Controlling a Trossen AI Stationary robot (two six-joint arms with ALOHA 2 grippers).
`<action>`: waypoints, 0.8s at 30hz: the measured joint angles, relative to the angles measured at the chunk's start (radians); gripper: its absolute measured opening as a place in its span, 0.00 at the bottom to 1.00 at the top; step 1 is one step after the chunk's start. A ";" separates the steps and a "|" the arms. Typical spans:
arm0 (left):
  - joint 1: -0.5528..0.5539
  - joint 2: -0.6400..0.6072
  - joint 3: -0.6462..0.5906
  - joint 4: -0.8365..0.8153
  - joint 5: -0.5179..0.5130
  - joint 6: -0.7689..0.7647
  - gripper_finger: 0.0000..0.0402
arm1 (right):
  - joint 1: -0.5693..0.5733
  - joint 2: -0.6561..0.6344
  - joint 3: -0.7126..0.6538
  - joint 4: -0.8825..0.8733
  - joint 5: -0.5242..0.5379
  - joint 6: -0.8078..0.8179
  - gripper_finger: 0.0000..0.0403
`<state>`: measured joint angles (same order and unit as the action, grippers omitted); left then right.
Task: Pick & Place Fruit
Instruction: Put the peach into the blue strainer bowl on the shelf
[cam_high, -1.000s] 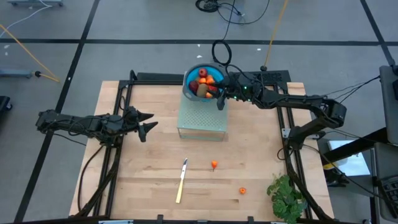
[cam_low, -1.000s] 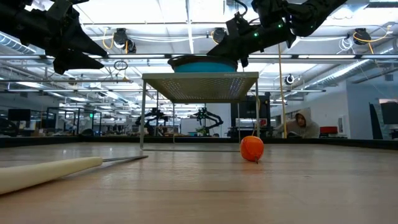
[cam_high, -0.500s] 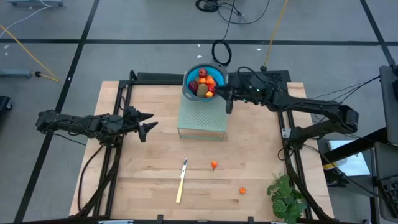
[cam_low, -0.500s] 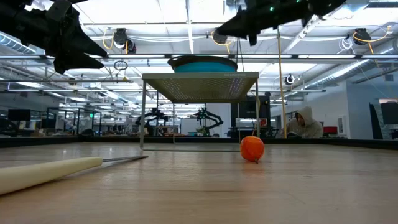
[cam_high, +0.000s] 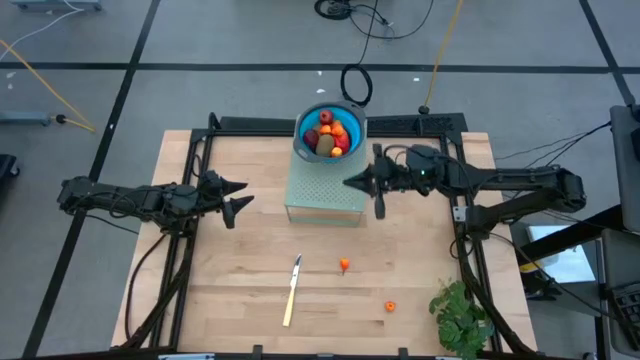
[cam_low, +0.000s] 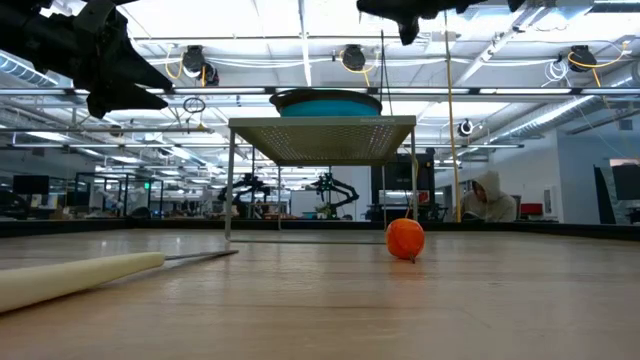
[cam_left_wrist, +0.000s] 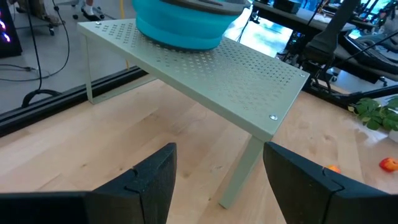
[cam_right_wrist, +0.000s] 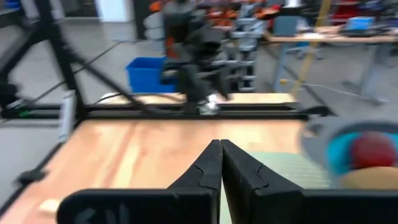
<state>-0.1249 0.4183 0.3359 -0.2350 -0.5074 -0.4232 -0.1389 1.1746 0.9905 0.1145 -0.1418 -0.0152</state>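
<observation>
- A blue bowl (cam_high: 330, 128) is seen on a pale green perforated rack (cam_high: 325, 190) at the far middle of the tabletop (cam_high: 250, 250).
- The bowl is filled with fruit (cam_high: 331, 136): one olive-brown kiwi-like oval, red pieces and orange pieces can be made out; an exact count cannot be told.
- Two small orange fruit bits are left on the tabletop: one (cam_high: 344, 265) near the front of the rack, one (cam_high: 390, 306) nearer the front edge, close to a leafy green bunch (cam_high: 460, 318).
- One pale-handled knife (cam_high: 291, 291) is laid just left of the first bit.
- The right gripper (cam_high: 372, 188) is held in the air just right of the rack; its fingers are pressed together, nothing between them.
- The left gripper (cam_high: 235, 196) is held over the left side of the tabletop, well apart from the rack; its fingers (cam_left_wrist: 149, 180) are spread wide and hold nothing.
</observation>
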 joint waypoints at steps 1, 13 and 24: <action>0.000 0.000 0.000 0.001 0.001 -0.001 0.60 | 0.018 0.000 0.000 -0.006 -0.012 0.000 0.00; 0.000 0.000 0.000 0.001 0.003 -0.008 0.60 | 0.234 0.006 -0.051 -0.017 -0.045 0.002 0.00; 0.000 0.000 0.000 0.001 0.013 -0.008 0.60 | 0.383 0.106 -0.090 -0.016 -0.044 -0.054 0.00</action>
<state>-0.1249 0.4183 0.3359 -0.2340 -0.4945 -0.4309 0.2445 1.2810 0.9001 0.0983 -0.1860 -0.0691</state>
